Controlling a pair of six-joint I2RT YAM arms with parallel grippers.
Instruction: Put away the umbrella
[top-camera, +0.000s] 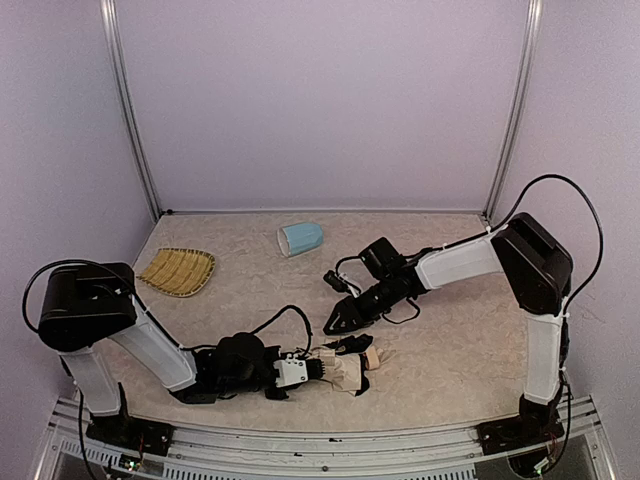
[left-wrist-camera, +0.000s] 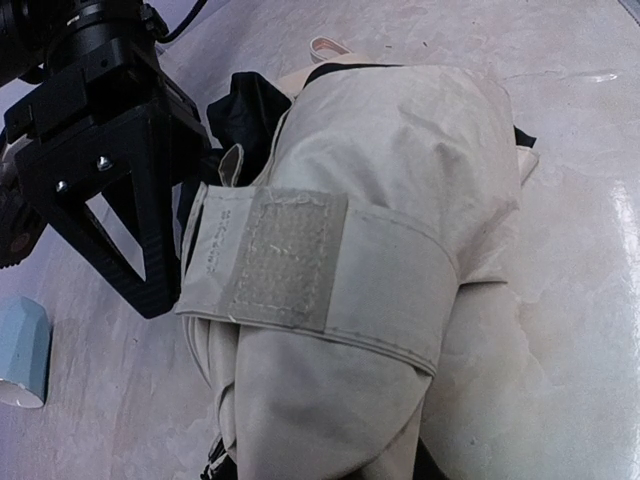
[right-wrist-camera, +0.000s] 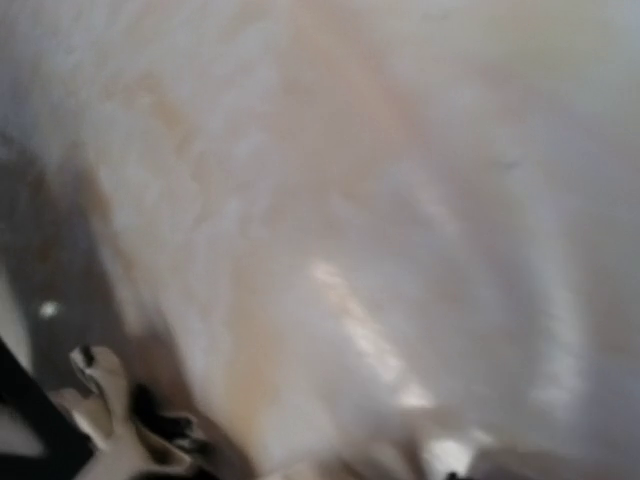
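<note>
The umbrella (top-camera: 345, 372) lies folded at the table's front middle, cream fabric outside with black lining showing. It fills the left wrist view (left-wrist-camera: 400, 180). Its beige strap (left-wrist-camera: 300, 260), with a velcro patch, is wrapped round the bundle. My left gripper (top-camera: 318, 368) lies low on the table and is shut on the umbrella's left end; its fingers are hidden in its own view. My right gripper (top-camera: 330, 328) hangs just above and left of the umbrella with its jaws half open, its tip (left-wrist-camera: 155, 295) beside the strap's end. The right wrist view is blurred.
A light-blue mug (top-camera: 300, 238) lies on its side at the back middle and shows in the left wrist view (left-wrist-camera: 22, 345). A woven yellow tray (top-camera: 178, 270) sits at the back left. Purple walls enclose the table.
</note>
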